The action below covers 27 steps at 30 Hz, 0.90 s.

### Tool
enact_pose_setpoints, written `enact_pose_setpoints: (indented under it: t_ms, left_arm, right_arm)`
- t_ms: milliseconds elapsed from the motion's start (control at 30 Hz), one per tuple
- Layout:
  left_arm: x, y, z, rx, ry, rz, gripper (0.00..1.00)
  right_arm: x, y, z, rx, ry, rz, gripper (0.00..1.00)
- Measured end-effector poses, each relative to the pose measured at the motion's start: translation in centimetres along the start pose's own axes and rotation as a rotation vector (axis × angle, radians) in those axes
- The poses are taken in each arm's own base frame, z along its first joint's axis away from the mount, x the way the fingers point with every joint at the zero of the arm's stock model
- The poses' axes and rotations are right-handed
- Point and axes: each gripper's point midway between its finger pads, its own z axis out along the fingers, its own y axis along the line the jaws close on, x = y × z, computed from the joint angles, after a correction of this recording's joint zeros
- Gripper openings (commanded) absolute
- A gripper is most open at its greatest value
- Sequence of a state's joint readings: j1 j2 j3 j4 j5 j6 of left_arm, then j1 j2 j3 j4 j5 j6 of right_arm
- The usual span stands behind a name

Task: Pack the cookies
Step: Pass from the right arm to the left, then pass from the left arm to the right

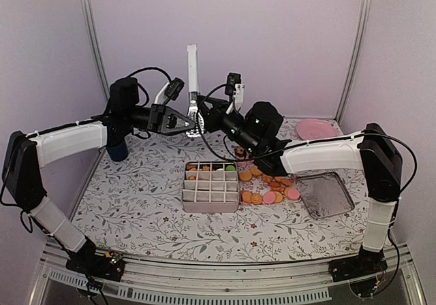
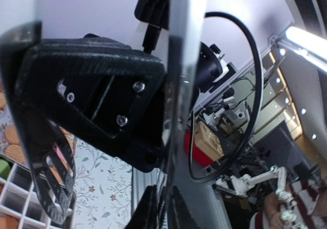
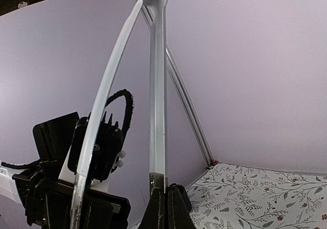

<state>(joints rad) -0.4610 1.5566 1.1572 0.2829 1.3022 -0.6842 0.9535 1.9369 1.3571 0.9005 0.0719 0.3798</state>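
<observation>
Both arms meet high above the divided box (image 1: 211, 195). The right gripper (image 3: 164, 202) is clamped on the upright white tongs (image 1: 193, 70). The left gripper (image 1: 189, 122) is right at them, grip impossible to call. Cookies (image 1: 272, 188) lie heaped just right of the box, a few in its far compartments.

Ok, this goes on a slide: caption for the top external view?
Left gripper and right gripper meet at raised white tongs; loose cookies lie beside a divided box.
</observation>
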Motion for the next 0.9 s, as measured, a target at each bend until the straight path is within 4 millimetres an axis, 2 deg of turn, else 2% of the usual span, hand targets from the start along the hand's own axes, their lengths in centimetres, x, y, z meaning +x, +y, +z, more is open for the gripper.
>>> enact_pose_setpoints:
  t_ms: [33, 200, 300, 433, 533, 667, 733, 900]
  left_arm:
    - [0.1, 0.1, 0.0, 0.001, 0.000, -0.002, 0.00]
    - [0.2, -0.1, -0.1, 0.010, 0.002, 0.023, 0.00]
    - [0.9, 0.5, -0.2, -0.003, 0.020, 0.034, 0.00]
    - [1.6, 1.4, -0.3, -0.073, 0.053, 0.113, 0.00]
    - [2.3, 2.7, -0.6, -0.165, 0.093, 0.176, 0.00]
    - [4.4, 4.0, -0.9, -0.254, 0.190, 0.250, 0.00]
    - [5.9, 4.3, -0.8, -0.277, 0.249, 0.278, 0.00]
    - [8.9, 4.1, -0.1, -0.279, 0.375, 0.328, 0.00]
  right_arm:
    - [0.0, 0.1, 0.1, -0.002, -0.002, 0.000, 0.05]
    - [-0.2, 0.5, 0.1, -0.019, -0.006, -0.014, 0.51]
    - [-0.4, 0.7, -0.4, -0.041, 0.016, -0.052, 0.66]
    - [-1.2, -0.8, -1.8, -0.065, 0.121, -0.102, 0.88]
    - [-3.5, -1.1, -3.2, -0.169, 0.185, -0.119, 0.97]
    - [-6.2, -0.6, -5.4, -0.321, 0.257, -0.126, 0.99]
    - [-6.3, -0.3, -6.1, -0.373, 0.305, -0.131, 0.99]
    - [-5.0, 1.3, -6.8, -0.469, 0.440, -0.137, 0.99]
